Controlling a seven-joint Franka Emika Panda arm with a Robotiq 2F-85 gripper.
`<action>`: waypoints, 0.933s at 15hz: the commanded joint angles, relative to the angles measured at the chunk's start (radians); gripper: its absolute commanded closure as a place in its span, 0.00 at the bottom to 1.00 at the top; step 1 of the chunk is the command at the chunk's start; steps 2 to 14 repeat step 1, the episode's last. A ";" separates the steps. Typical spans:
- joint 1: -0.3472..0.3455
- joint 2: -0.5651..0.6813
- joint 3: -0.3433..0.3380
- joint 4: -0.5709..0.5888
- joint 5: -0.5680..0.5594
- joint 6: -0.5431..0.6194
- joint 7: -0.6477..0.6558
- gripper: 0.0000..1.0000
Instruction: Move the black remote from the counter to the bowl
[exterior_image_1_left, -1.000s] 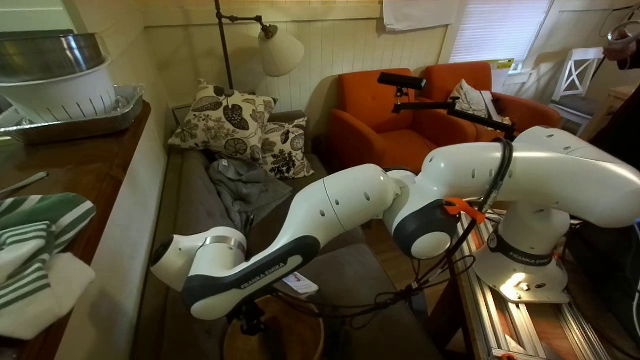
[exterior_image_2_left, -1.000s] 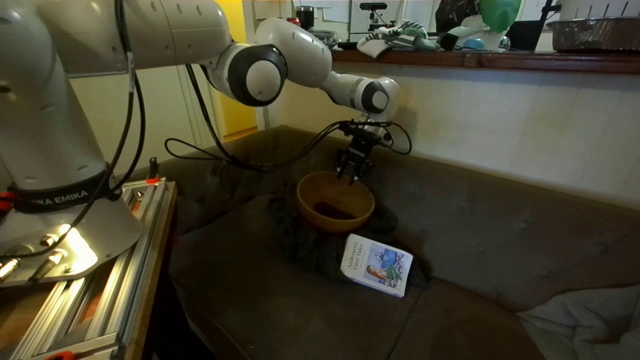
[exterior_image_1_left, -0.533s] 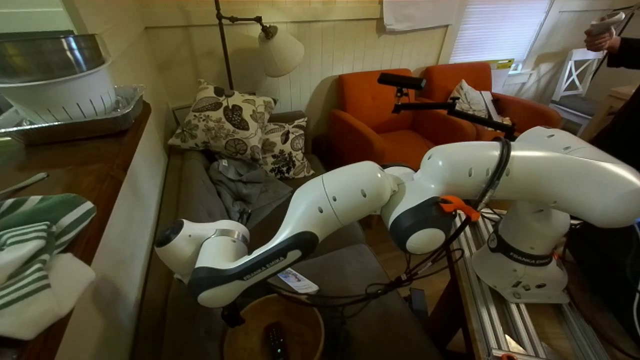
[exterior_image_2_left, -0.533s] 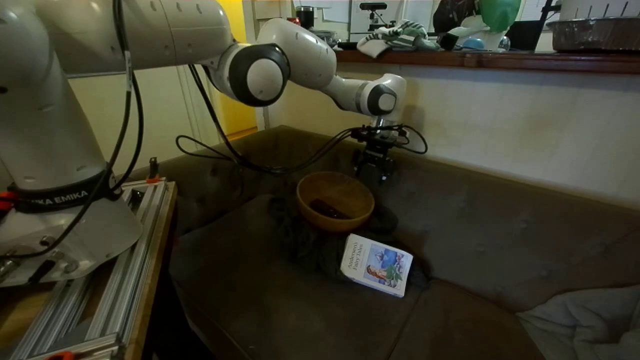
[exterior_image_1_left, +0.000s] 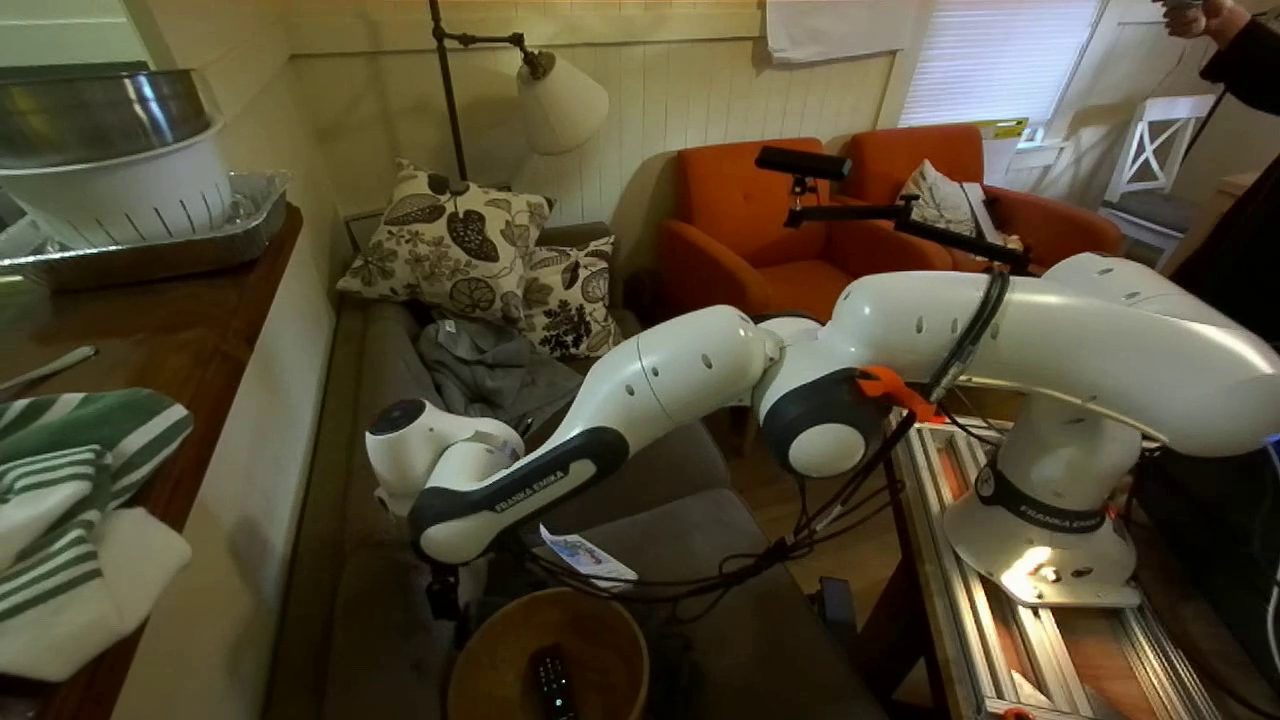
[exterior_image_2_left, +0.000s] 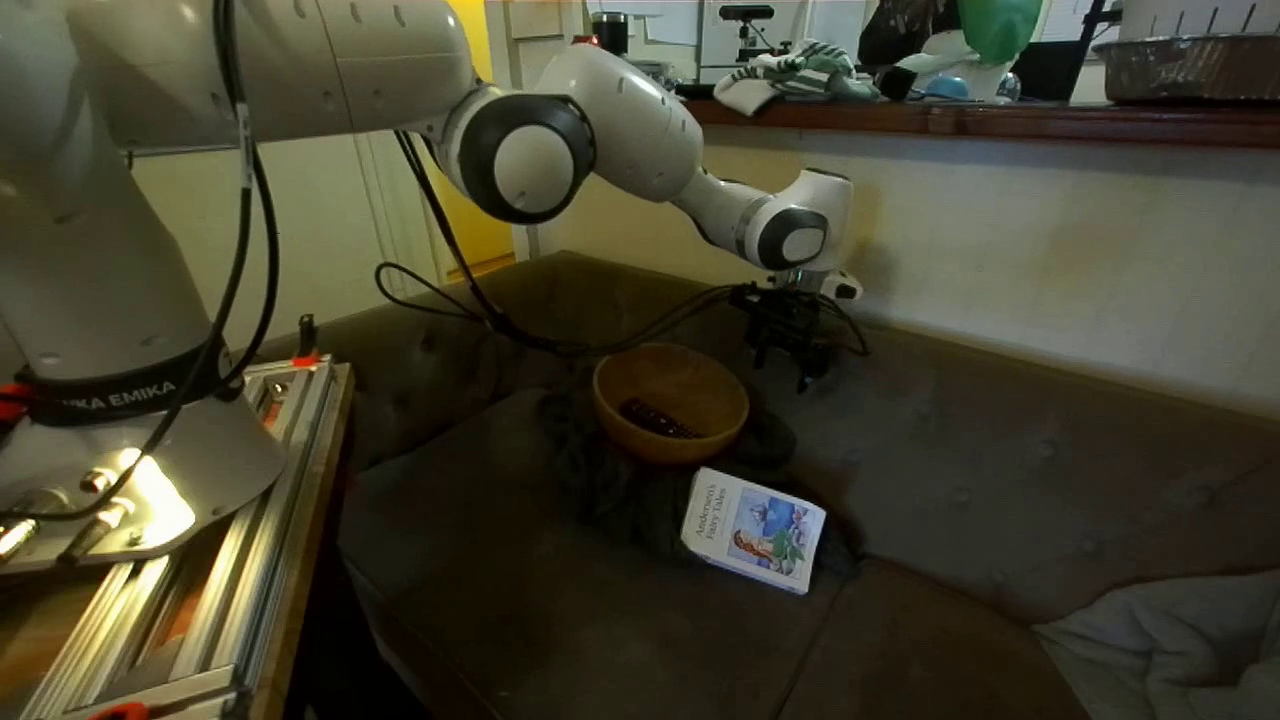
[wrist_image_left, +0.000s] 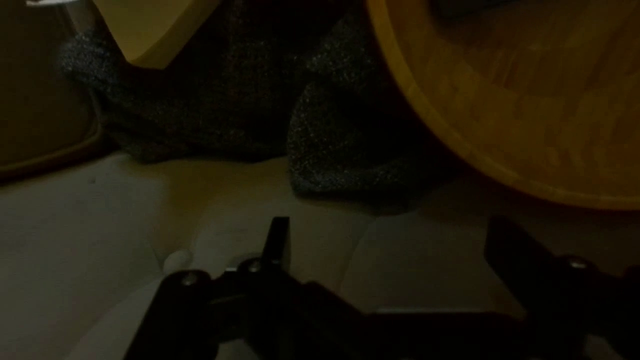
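The black remote (exterior_image_1_left: 553, 686) lies inside the round wooden bowl (exterior_image_1_left: 612, 648), seen in both exterior views. In an exterior view the remote (exterior_image_2_left: 658, 418) rests along the bottom of the bowl (exterior_image_2_left: 695, 385). Only a dark edge of the remote (wrist_image_left: 465, 7) shows at the top of the wrist view. My gripper (exterior_image_2_left: 782, 372) hangs beside the bowl, toward the sofa back. Seen from the wrist, the gripper (wrist_image_left: 389, 225) stands wide open with nothing between its fingers, and the bowl's rim (wrist_image_left: 440, 127) is off to the upper right. The counter (exterior_image_2_left: 960, 120) runs higher up along the wall.
A book (exterior_image_2_left: 755, 530) lies on the sofa (exterior_image_2_left: 1000, 450) near the bowl. Dark cloth (wrist_image_left: 340, 150) is bunched around the bowl. A striped towel (exterior_image_1_left: 80, 500) and a foil tray (exterior_image_1_left: 160, 255) sit on the counter. Black cables (exterior_image_1_left: 760, 570) hang from the arm.
My gripper has moved from over the bowl out past its rim toward the sofa back, and its jaws have spread. The remote, hidden earlier behind the arm in an exterior view, now shows.
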 joint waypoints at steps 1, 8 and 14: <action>-0.008 0.001 0.003 -0.002 -0.004 0.000 0.002 0.00; -0.008 0.001 0.003 -0.002 -0.004 0.000 0.002 0.00; -0.008 0.001 0.003 -0.002 -0.004 0.000 0.002 0.00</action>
